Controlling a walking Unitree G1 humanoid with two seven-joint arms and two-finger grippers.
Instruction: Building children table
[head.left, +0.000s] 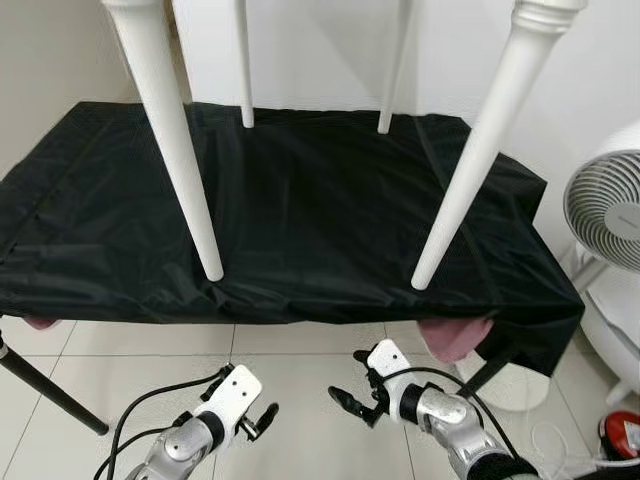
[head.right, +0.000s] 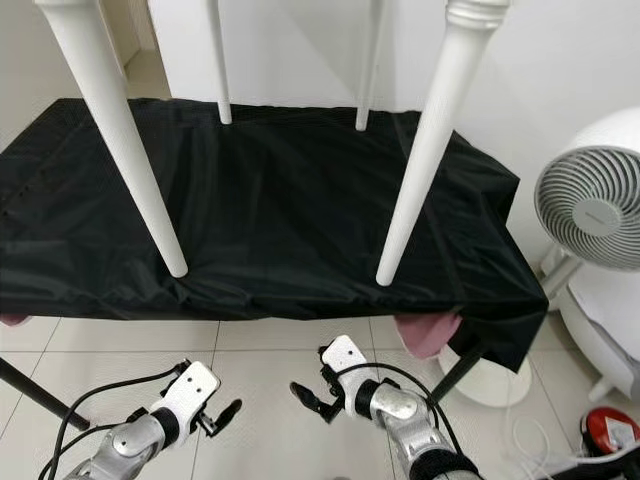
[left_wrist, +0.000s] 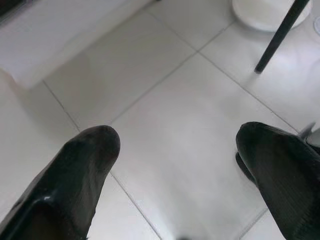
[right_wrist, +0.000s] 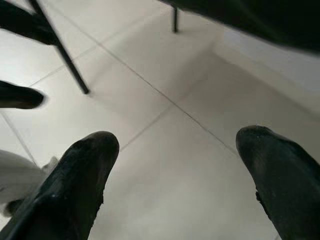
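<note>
A white children's table stands on a surface draped in black cloth (head.left: 320, 220); its top is above the frame. Two thick turned legs, front left (head.left: 180, 150) and front right (head.left: 478, 150), rest near the cloth's front edge. Two thin back legs (head.left: 244, 70) stand near the wall. Both arms hang low over the tiled floor, in front of and below the cloth. My left gripper (head.left: 264, 420) is open and holds nothing, as its wrist view (left_wrist: 177, 150) confirms. My right gripper (head.left: 346, 378) is open too, with bare tiles between its fingers (right_wrist: 177, 150).
A white fan (head.left: 610, 200) stands at the right on a round base. A pink cloth (head.left: 455, 338) hangs under the black cover's right corner. Black stand legs (head.left: 40, 385) slant to the floor at left and right. A red object (head.left: 620, 435) lies at the far right.
</note>
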